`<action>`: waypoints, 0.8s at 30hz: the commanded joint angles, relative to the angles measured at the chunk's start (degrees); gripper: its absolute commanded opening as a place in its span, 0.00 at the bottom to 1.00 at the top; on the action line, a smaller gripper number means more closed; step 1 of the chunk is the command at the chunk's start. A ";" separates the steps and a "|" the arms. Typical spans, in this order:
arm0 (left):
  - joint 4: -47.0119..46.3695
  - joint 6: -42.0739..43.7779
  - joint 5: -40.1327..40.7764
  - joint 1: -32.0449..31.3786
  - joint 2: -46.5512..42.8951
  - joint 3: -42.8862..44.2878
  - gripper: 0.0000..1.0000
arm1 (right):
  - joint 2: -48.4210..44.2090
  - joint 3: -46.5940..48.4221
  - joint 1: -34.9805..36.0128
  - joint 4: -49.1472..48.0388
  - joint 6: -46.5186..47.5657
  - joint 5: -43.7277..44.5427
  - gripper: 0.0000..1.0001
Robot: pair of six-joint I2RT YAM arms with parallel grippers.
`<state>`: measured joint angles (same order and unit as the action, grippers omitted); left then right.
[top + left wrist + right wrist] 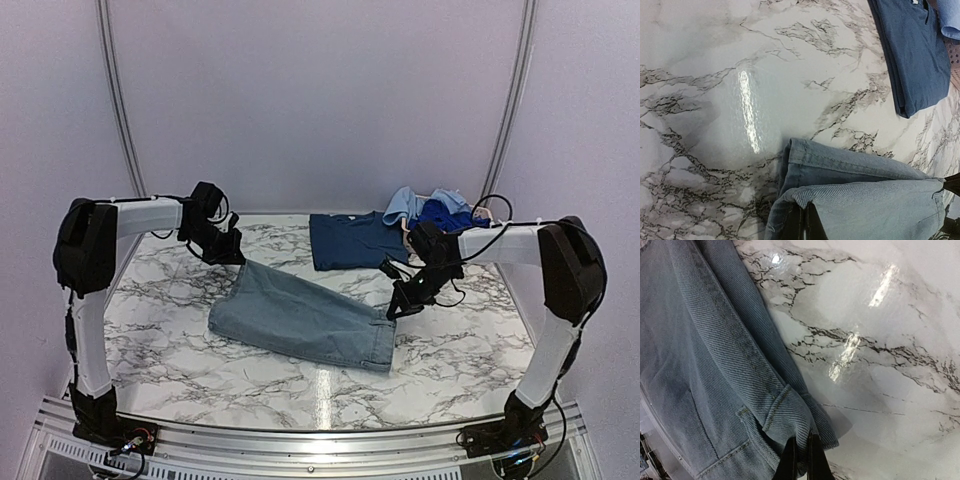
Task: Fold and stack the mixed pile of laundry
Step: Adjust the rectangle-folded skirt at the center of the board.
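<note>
The white marble-patterned tabletop carries everything. A light-blue denim piece lies across its middle, running slantwise from the rear left to the near right. The left gripper is at the denim's rear-left corner, jaws closed on the hem there. The right gripper is at the denim's right end, jaws closed on the waistband edge. Behind the denim and apart from it, a folded dark navy shirt lies flat toward the back, right of centre. A heap of light-blue and bright-blue garments sits just right of the shirt at the back right corner, touching the shirt's right edge.
</note>
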<state>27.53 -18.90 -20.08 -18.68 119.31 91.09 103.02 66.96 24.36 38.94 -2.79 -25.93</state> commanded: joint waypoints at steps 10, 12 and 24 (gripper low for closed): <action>-0.04 0.53 3.41 0.63 5.03 3.81 0.13 | 1.11 0.32 -0.45 0.14 1.94 1.37 0.04; -0.01 -0.01 4.95 0.54 2.37 2.76 0.33 | 0.76 0.11 -0.45 0.86 1.70 1.62 0.19; -2.86 -7.04 2.78 -10.56 -26.04 -22.41 0.91 | -11.66 7.54 3.19 2.19 -4.25 -4.72 0.63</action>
<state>26.63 -20.75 -13.98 -24.32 96.73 75.50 95.07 71.26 24.71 42.35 -3.44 -23.77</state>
